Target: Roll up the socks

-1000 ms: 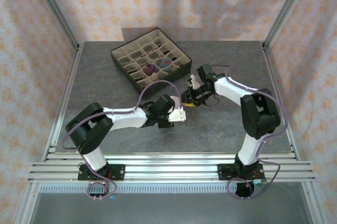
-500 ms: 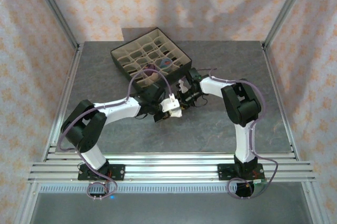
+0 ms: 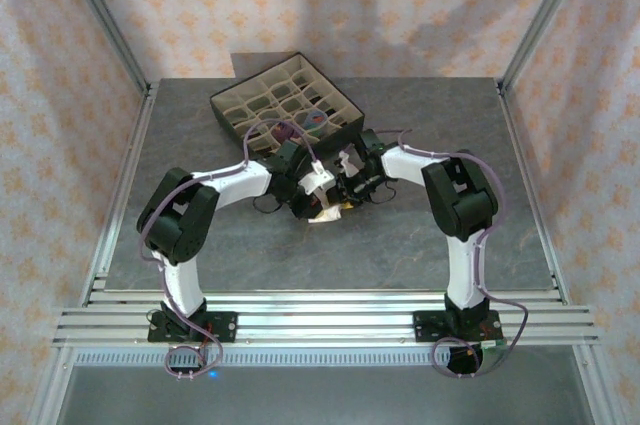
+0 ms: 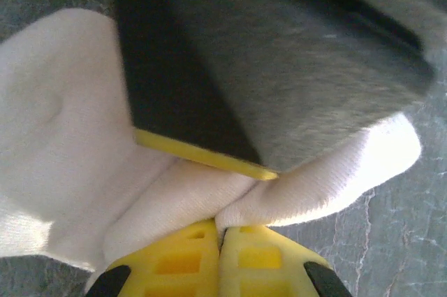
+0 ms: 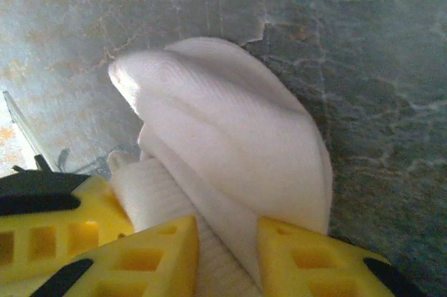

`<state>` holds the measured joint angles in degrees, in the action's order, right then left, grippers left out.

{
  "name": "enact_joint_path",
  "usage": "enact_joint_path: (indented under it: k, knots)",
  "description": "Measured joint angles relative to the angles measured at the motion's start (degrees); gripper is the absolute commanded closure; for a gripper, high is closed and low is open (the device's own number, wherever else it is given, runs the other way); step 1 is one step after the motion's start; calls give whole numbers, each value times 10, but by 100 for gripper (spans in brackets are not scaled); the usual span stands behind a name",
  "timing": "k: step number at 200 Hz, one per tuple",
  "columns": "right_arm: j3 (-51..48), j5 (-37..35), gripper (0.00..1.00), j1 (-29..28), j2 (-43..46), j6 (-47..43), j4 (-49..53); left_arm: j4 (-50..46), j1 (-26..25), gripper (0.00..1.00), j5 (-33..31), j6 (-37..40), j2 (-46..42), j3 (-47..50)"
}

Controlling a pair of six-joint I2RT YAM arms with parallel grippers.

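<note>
Up close, my left gripper is clenched on a fold of the white sock, with a dark yellow-edged shape overhanging the cloth. From above, that sock lies mid-table between my two wrists, just in front of the box. The purple sock and grey-blue sock sit in its compartments. My right gripper is part open at the sock's other fold. Bare table lies open rightward and toward my bases.

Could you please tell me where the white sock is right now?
The white sock is at mid-table in the top view, just in front of the compartment box, gripped by the left gripper, with the right gripper part open at it.
</note>
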<state>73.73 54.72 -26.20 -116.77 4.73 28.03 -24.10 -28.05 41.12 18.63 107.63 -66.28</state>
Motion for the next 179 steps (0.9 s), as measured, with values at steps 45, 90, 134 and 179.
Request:
enact_joint_path:
  k: [45, 90, 134, 179]
  knots:
    - [-47, -4, 64, 22, 32, 48, -49, -44, 17, 100, 44, -34, 55, -66]
    - [-118, -28, 62, 41, 100, 95, -101, -87, 31, 100, 82, -54, 101, -125]
    - [-184, -56, 61, 61, 172, 118, -144, -98, 42, 100, 113, -78, 122, -144]
    - [-233, -50, 56, 64, 221, 87, -219, -111, 54, 100, 148, -93, 142, -160]
